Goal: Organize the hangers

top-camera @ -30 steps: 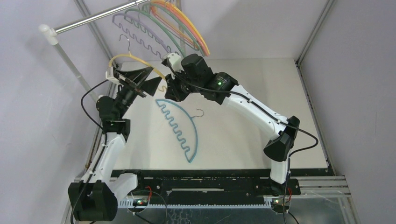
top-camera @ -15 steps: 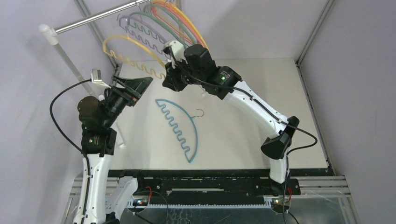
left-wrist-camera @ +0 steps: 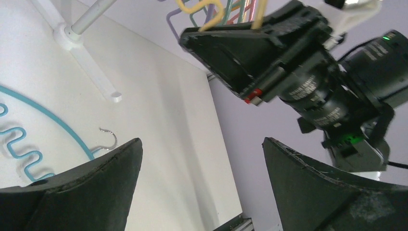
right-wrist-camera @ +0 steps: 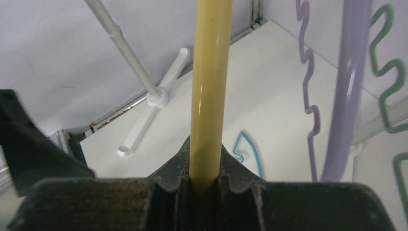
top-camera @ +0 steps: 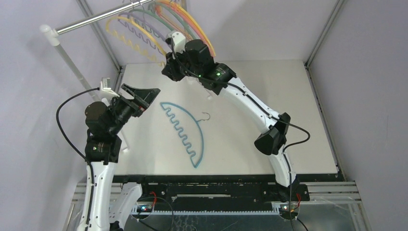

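My right gripper (top-camera: 169, 66) is shut on a yellow wavy hanger (top-camera: 126, 30) and holds it up by the silver rail (top-camera: 96, 18). The yellow bar (right-wrist-camera: 210, 86) runs straight out between the right jaws. Purple (right-wrist-camera: 344, 96), green (right-wrist-camera: 387, 72), orange (top-camera: 202, 33) and pink hangers hang from the rail behind it. A teal wavy hanger (top-camera: 185, 132) lies flat on the table; it also shows in the left wrist view (left-wrist-camera: 29, 144). My left gripper (top-camera: 144, 96) is open and empty, left of the teal hanger and below the right gripper (left-wrist-camera: 226, 45).
The rail stands on a white post (top-camera: 67, 57) with a cross foot (right-wrist-camera: 154, 103) at the table's left side. Grey walls close in on three sides, and a metal frame strip (top-camera: 322, 110) runs along the table's right edge.
My right gripper has lifted the yellow hanger up and back to the rail. My left gripper has stayed open and drawn back down and left.
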You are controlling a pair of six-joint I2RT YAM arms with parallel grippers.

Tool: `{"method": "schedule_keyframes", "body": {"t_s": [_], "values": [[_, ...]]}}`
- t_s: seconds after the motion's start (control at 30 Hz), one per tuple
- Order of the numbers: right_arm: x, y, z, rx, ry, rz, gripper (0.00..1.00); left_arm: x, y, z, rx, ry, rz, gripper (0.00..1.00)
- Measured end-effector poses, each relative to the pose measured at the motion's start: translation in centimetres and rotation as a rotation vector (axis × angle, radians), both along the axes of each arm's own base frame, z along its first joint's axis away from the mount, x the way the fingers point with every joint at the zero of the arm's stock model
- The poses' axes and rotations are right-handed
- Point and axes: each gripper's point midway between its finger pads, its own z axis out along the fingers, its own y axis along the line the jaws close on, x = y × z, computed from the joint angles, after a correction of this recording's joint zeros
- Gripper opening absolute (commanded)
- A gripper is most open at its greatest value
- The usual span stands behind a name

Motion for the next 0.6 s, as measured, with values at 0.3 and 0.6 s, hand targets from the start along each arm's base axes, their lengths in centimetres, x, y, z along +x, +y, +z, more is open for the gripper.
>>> {"method": "schedule_keyframes", "body": {"t_s": [0.3,0.6], "values": [[2.5,1.1,-3.5,-0.021,0.024,-0.017,0.11,-0.5,0.1,-1.0,0.006,0.018,0.006,0.99],[3.0,-0.4,-4.7,-0.045,0.053,-0.067,0.76,-0.1,0.4,-3.2,0.032,0.064,0.018,1.0]]}}
